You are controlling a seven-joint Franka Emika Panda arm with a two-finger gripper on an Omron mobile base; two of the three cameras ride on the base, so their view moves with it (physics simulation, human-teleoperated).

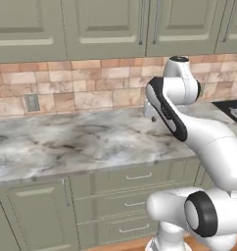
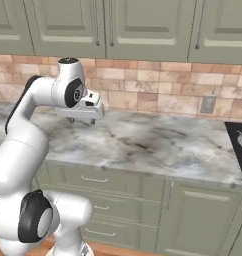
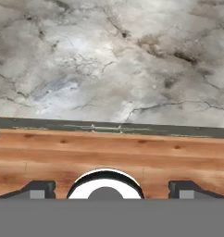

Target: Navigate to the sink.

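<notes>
- Where the sink lies, and which way its long axis runs, cannot be told from these views.
- The pincer [image 2: 81,120] hangs from the bent white arm and points down over the floor just in front of the grey-veined marble desk [image 2: 158,142]. It touches nothing.
- In the hand view the two dark fingertips [image 3: 37,189] sit far apart at the bottom corners, so the pincer [image 3: 112,190] is spread wide with nothing between its jaws.
- In the left base view the arm's own forearm covers most of the hand, and how the jaws stand cannot be read there.
- The hand view looks straight down on the marble top, its dark front edge [image 3: 109,126] and a strip of wooden floor [image 3: 109,152] below that edge. The base views show only a sliver of that floor.
- The black stovetop [image 2: 239,145] is set into the desk at the far right edge of the right base view. In the left base view just a corner of it [image 1: 232,109] shows, beyond the arm.
- A grey wall outlet [image 1: 31,102] sits in the tan brick backsplash [image 1: 91,83]; in the right base view the outlet [image 2: 208,104] shows right of the arm, near the stovetop.
- Sage-green upper cabinets [image 1: 106,24] run above the backsplash, and matching drawers [image 1: 135,201] and doors stand under the desk.
- The stretch of marble ahead of the pincer is bare.
</notes>
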